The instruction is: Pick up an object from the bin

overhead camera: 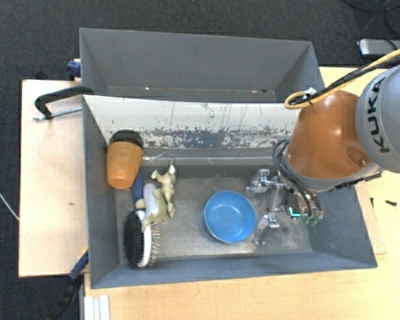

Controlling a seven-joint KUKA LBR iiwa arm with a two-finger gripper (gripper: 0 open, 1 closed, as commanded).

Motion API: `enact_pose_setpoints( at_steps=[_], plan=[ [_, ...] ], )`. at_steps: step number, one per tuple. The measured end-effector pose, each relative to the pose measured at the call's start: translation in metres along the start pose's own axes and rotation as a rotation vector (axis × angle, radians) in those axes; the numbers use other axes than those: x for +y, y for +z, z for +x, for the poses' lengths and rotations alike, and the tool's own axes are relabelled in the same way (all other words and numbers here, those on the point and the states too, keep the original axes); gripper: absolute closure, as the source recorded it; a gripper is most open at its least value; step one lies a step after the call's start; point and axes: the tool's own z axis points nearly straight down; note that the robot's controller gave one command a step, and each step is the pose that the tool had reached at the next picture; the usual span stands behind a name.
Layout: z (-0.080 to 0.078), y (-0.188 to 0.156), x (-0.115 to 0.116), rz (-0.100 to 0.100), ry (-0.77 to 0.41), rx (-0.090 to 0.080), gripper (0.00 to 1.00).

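**Open gripper low beside the blue bowl**

The grey bin (200, 65) holds a few loose things, most of them along its left side. Farthest left, up against the left wall near the back, an orange cup (123, 164) with a dark end lies on its side. Below it, in the near left corner, a black hairbrush (137, 240) lies with its pale bristles turned to the right. Just beside the brush and a little farther back, a cream toy animal (163, 194) stretches between cup and brush, close to both.

Well apart from that group, right of the middle of the floor, sits the blue bowl (229, 217), round, upright and with its hollow facing up. Nothing lies in it.

Just to the right of the bowl the gripper (263, 203) is down near the bin floor. Its two metal fingers (259, 181) stand apart, one toward the back and one toward the front, with nothing between them. The nearer finger ends right at the bowl's right rim; it may be touching the rim, though that is hard to make out.

Farther right, the orange cover (323, 139) on the wrist rises over the bin's right wall.
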Motion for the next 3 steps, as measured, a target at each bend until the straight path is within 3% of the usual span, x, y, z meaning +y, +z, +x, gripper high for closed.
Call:
enact_pose_setpoints(
  at_steps=[1,2,3],
  plan=[
    [-0.022,0.062,0.089,0.000,-0.344,-0.008,0.00],
    [-0.023,0.059,0.086,0.004,-0.339,-0.011,1.00],
    [-0.034,-0.086,0.083,0.003,-0.424,-0.021,1.00]
  ],
)
